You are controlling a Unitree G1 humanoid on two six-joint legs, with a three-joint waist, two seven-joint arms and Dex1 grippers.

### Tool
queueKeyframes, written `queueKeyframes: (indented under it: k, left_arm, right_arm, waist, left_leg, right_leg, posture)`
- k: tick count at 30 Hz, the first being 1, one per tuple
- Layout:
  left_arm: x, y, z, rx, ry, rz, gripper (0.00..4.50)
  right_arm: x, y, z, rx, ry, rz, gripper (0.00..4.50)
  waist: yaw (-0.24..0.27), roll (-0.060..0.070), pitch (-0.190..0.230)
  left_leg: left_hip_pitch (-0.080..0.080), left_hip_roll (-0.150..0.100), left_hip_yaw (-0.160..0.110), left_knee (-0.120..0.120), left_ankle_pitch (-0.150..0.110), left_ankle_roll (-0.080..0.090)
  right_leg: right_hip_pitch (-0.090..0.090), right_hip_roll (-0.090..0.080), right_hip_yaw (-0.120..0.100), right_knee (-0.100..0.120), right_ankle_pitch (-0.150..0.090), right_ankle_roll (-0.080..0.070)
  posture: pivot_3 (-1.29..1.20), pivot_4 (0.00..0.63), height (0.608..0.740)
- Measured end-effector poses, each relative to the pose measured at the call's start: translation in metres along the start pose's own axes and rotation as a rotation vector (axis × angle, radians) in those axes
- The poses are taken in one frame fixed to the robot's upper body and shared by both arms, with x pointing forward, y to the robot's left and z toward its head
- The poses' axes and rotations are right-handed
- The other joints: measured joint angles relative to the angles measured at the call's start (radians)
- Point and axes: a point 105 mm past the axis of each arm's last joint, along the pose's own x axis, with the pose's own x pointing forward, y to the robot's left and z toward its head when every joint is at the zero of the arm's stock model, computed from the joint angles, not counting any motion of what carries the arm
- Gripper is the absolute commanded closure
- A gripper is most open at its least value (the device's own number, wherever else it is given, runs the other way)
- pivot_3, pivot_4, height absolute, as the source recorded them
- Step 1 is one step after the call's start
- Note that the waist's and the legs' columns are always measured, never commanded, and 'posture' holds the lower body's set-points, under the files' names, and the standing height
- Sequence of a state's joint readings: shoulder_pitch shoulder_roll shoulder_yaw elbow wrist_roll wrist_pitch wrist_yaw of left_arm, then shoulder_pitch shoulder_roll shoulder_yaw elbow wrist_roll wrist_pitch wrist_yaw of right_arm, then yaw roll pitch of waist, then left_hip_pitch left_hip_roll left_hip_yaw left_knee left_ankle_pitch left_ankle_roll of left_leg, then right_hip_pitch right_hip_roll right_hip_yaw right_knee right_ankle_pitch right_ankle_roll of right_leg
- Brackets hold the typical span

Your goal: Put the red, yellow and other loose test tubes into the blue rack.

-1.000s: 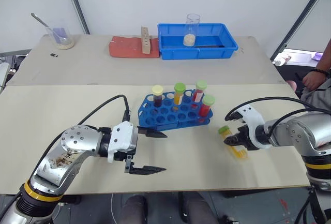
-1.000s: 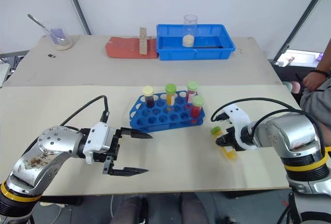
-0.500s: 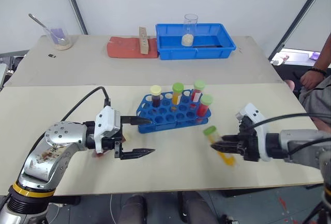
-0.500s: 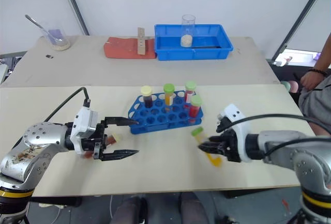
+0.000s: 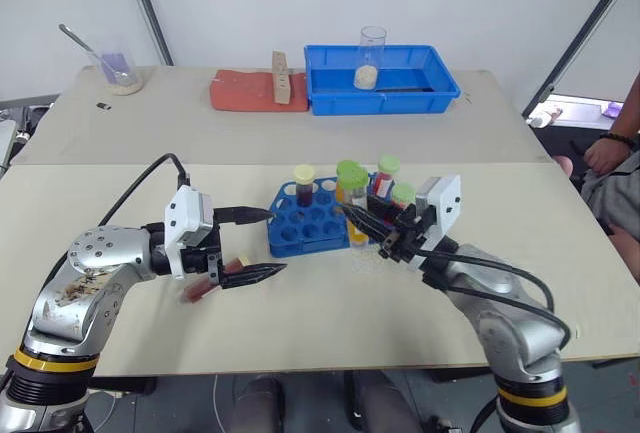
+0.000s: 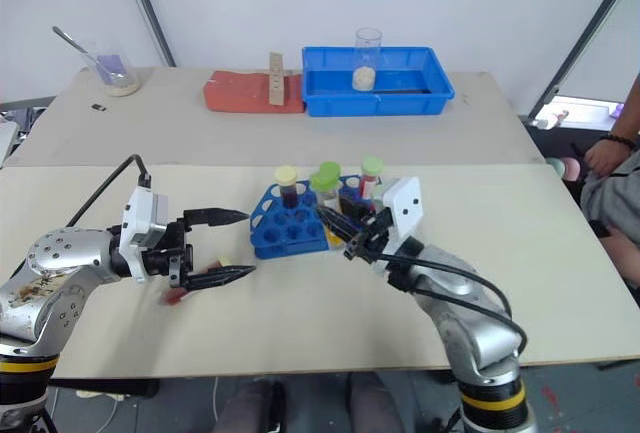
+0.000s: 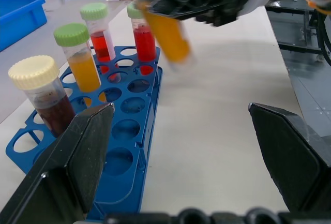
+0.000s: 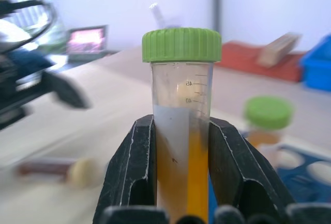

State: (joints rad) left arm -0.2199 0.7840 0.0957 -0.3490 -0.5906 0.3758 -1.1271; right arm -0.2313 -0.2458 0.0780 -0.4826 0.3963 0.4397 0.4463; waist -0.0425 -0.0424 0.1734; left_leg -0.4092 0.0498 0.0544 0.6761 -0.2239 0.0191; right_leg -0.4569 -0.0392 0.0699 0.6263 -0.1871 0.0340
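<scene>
The yellow tube with the green cap (image 8: pixel 181 125), on the bench off to the rack's right a second ago, now hangs upright over the blue rack (image 5: pixel 305 228), clamped in the right gripper (image 5: pixel 365 223); seating it comes next. Four capped tubes stand in the rack. A dark red tube (image 5: pixel 205 285) lies loose beneath the left gripper (image 5: pixel 258 245), jaws wide and empty.

We see the right gripper (image 5: pixel 362 221) has carried the yellow tube (image 8: pixel 182 131) left, up over the blue rack (image 5: pixel 300 235). The left gripper (image 5: pixel 262 245) moved left, uncovering a red tube (image 5: pixel 205 286).
</scene>
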Motion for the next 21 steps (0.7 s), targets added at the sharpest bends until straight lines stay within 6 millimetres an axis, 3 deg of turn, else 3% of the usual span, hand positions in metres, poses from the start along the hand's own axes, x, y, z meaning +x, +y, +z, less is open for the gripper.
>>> queueKeyframes:
  k: [5, 21]
  left_arm:
    - [0.004, -0.004, 0.003, 0.013, -0.009, -0.018, 0.0]
    - [0.012, -0.006, 0.003, -0.01, -0.021, -0.013, 0.0]
  right_arm:
    - [0.009, -0.011, -0.014, -0.034, -0.039, -0.104, 3.5]
    - [0.023, -0.015, -0.036, -0.073, -0.055, -0.189, 3.5]
  waist:
    - [0.0, 0.0, 0.0]
    - [-0.001, 0.0, 0.0]
  left_leg:
    - [0.001, 0.0, 0.0, 0.0, 0.0, 0.0]
    - [0.001, 0.0, 0.0, 0.0, 0.0, 0.0]
  right_leg:
    - [0.0, 0.0, 0.0, 0.001, 0.0, -0.001]
    - [0.0, 0.0, 0.0, 0.002, 0.0, -0.001]
  posture:
    - [0.0, 0.15, 0.74]
    - [0.0, 0.15, 0.74]
